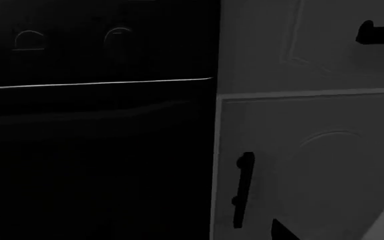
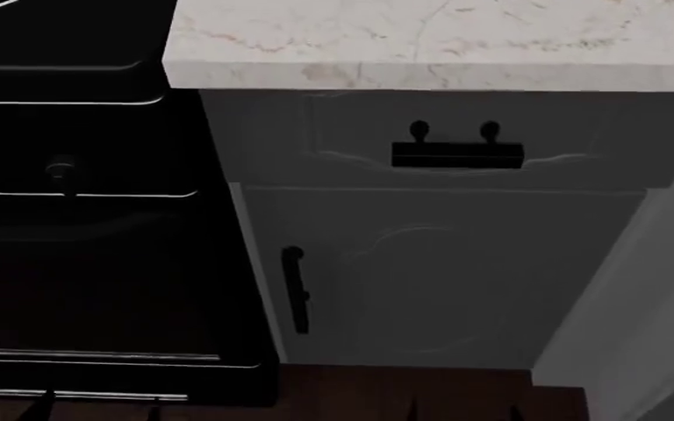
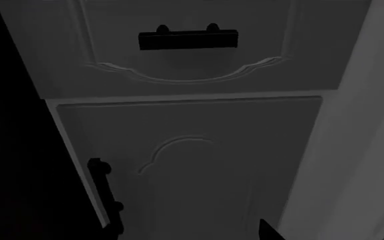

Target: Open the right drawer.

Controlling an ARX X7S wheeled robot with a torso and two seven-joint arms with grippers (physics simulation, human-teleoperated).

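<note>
The right drawer (image 2: 349, 132) is a wide grey front under the marble countertop (image 2: 431, 39), and it looks closed. Its black bar handle (image 2: 456, 155) sits on two posts. The drawer also shows in the right wrist view (image 3: 185, 60) with its handle (image 3: 188, 39), and the handle's end shows in the left wrist view (image 1: 381, 34). Of my right gripper two dark fingertips show, well below the drawer. Of my left gripper two fingertips show, one before the cabinet door and one faint before the oven. Both grippers hold nothing and stand apart from the handle.
Below the drawer is a taller grey cabinet door (image 2: 455, 281) with a vertical black handle (image 2: 296, 289). A black oven front (image 2: 91, 228) with knobs (image 2: 62, 167) stands to the left. A grey side panel (image 2: 653, 298) rises at the right. Dark wood floor (image 2: 407, 395) lies below.
</note>
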